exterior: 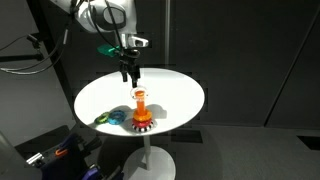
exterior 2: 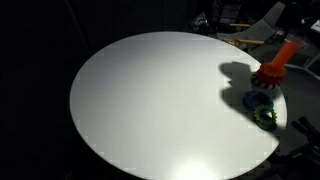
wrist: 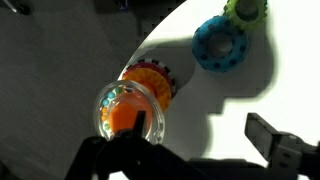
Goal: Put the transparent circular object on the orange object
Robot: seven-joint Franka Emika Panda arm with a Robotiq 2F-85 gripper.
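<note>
The transparent circular object [wrist: 130, 108] lies round the top of the orange object [wrist: 124, 118], a peg on a red toothed base [wrist: 157, 80]. In an exterior view the clear ring [exterior: 138, 94] shows as a pale band at the top of the peg [exterior: 140, 106]. My gripper [exterior: 129, 72] hangs a little above and behind the peg, open. In the wrist view the gripper [wrist: 200, 126] holds nothing; its left finger [wrist: 140, 121] overlaps the ring's edge and part of the ring and white table lie between the fingers. The peg [exterior 2: 282, 54] also shows in an exterior view.
A blue-teal ring [wrist: 220, 42] and a green ring [wrist: 245, 8] lie on the round white table [exterior: 180, 95] beside the red base; both rings [exterior 2: 262, 110] sit near the table's edge. Dark floor surrounds the table, with cables and gear [exterior: 50, 155] below it.
</note>
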